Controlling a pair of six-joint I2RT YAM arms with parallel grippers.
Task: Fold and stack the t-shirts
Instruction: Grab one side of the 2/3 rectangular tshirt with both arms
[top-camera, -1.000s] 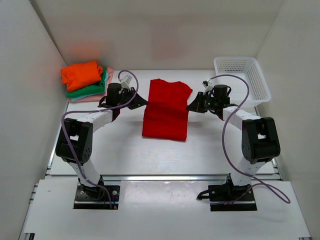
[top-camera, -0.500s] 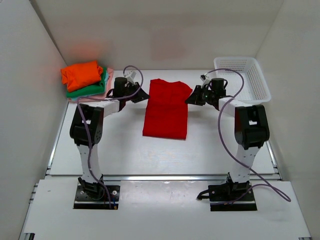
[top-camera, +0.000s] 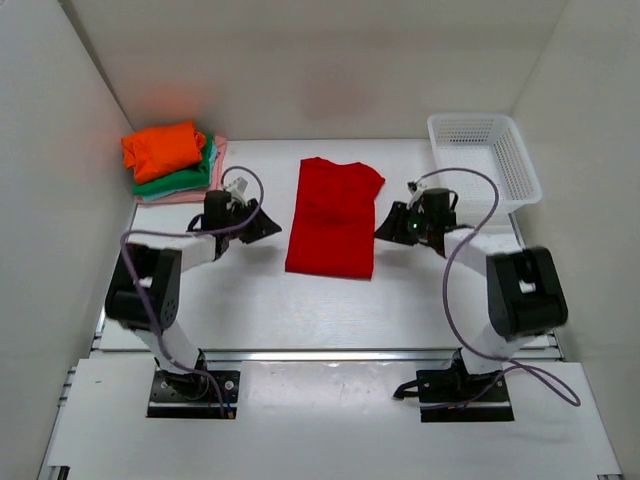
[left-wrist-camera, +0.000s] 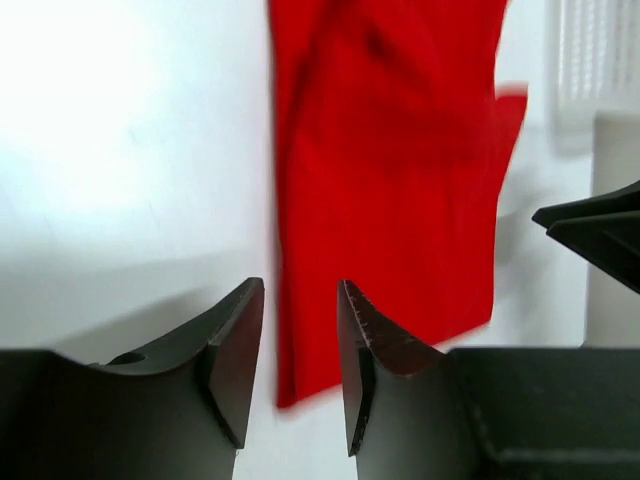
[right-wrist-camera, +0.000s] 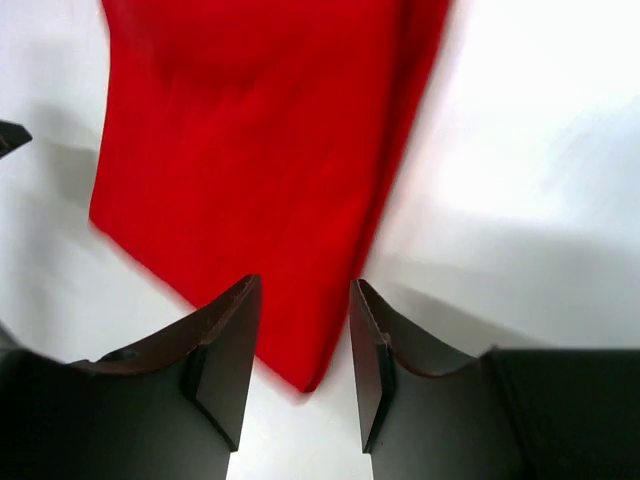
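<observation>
Red t-shirt (top-camera: 333, 215): folded into a long strip, flat at centre of surface (top-camera: 300, 300). Left tool (top-camera: 264, 223) and right tool (top-camera: 384, 223): jaws spread, empty, flanking its long edges. Stack of folded t-shirts (top-camera: 172, 160), orange uppermost: far-left corner.

A lab test booth, folks: plain white panel walls (top-camera: 60, 150) boxing in a white tabletop (top-camera: 250, 300), two black-and-white robot arms (top-camera: 150, 280) bolted on.

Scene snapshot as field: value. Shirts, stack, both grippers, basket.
red t-shirt: folded narrow, flat mid-table
stack: orange t-shirt over green t-shirt over pink t-shirt, far left
left gripper: open, empty, left of red t-shirt
right gripper: open, empty, right of it
basket: far right
</observation>
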